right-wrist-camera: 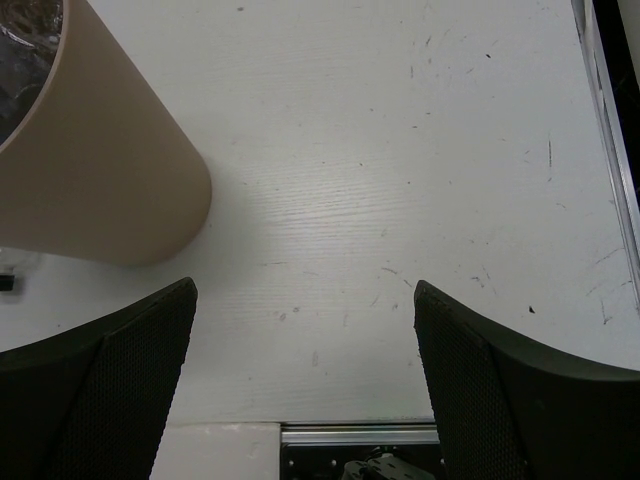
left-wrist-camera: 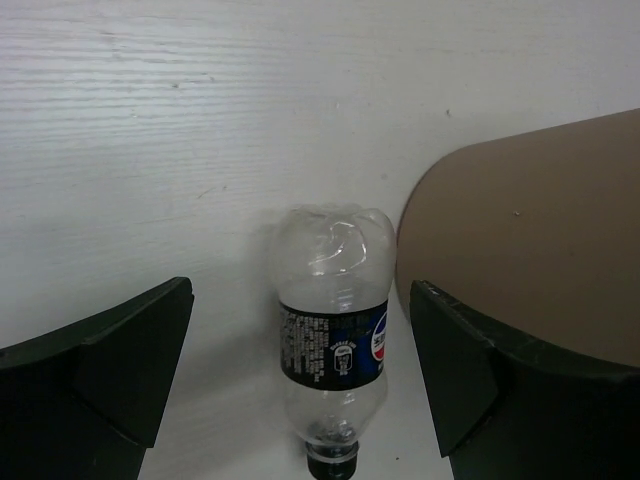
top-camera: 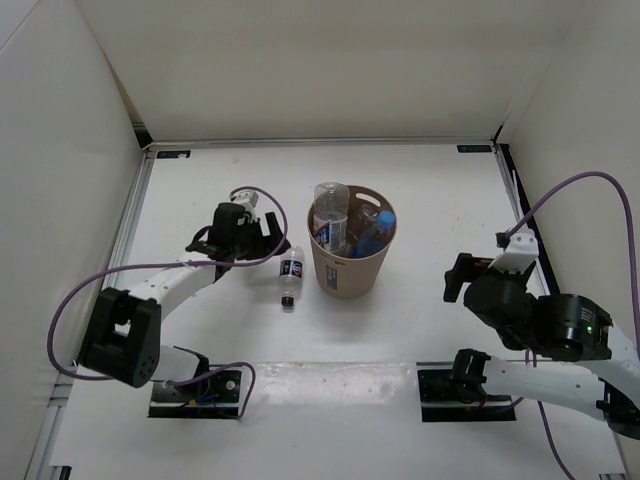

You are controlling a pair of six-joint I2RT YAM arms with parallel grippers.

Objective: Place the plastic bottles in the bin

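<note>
Holding our left gripper (left-wrist-camera: pixel 300 350), fingers apart, near short clear dark-labelled plastic bottle (left-wrist-camera: pixel 335 300) lying beside round tan bin (top-camera: pixel 352 275); our right gripper (right-wrist-camera: pixel 305 360) spread, empty.

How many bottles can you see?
3. One dark-labelled bottle lies on the table left of the bin; a clear bottle and a blue-labelled bottle stick out of the bin. Another may be hidden inside.
</note>
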